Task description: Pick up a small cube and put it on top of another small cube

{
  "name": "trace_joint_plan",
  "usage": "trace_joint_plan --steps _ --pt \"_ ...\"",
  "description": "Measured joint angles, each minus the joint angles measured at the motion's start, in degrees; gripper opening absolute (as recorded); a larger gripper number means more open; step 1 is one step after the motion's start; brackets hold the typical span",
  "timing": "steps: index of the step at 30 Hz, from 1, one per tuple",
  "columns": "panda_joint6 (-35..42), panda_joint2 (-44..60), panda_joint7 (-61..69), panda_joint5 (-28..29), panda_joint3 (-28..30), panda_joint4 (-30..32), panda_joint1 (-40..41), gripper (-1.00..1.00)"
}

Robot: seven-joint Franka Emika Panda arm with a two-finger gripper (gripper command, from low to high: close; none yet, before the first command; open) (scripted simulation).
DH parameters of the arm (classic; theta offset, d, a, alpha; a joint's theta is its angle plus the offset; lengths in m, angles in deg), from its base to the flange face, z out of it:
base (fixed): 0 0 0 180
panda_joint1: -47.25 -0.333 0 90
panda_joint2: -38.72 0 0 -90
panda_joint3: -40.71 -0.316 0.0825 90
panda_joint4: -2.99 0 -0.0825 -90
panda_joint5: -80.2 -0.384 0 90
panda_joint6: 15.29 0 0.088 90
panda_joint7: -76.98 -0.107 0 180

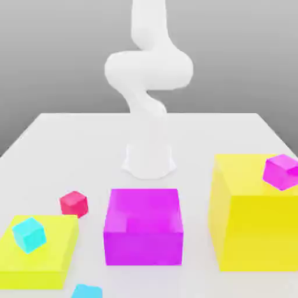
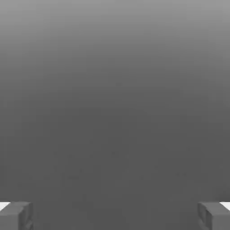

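The small crimson cube [image 1: 74, 204] rests on the white table [image 1: 70, 139], between the low yellow block and the big magenta block. A small cyan cube [image 1: 29, 234] sits on the low yellow block [image 1: 52, 262]. Another cyan cube [image 1: 87, 291] lies on the table at the front edge of the exterior view. A small magenta cube [image 1: 281, 171] perches tilted on the tall yellow block [image 1: 250, 221]. The white arm [image 1: 148, 70] rises from its base at mid-table and goes up out of the picture. In the hand view my gripper [image 2: 115, 215] stands open, grey fingertips [image 2: 15, 215] wide apart, nothing between them, facing plain grey.
A big magenta block [image 1: 143, 227] stands in front of the arm's base [image 1: 149, 163]. The tall yellow block fills the exterior view's right side. Bare table surface stretches behind the blocks on both sides of the base.
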Motion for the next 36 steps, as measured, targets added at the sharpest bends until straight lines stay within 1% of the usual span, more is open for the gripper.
trace_joint_plan --steps 10,16,22,25,28,33,36 --pt "-10.8 13.1 -3.7 5.8 3.1 13.0 9.5 0.00" --pt "-17.2 20.7 -4.9 8.2 6.9 20.7 15.1 0.00" --pt "-23.8 28.1 -5.0 9.1 11.6 28.4 20.2 0.00" --pt "-27.2 31.7 -4.2 8.6 14.2 32.3 22.3 0.00" --pt "-30.4 35.3 -2.7 7.0 17.0 36.0 23.5 0.00" --pt "-34.3 40.3 -1.1 4.0 17.6 35.8 22.7 0.00" --pt "-36.7 43.4 0.9 0.6 17.2 35.1 21.8 0.00"
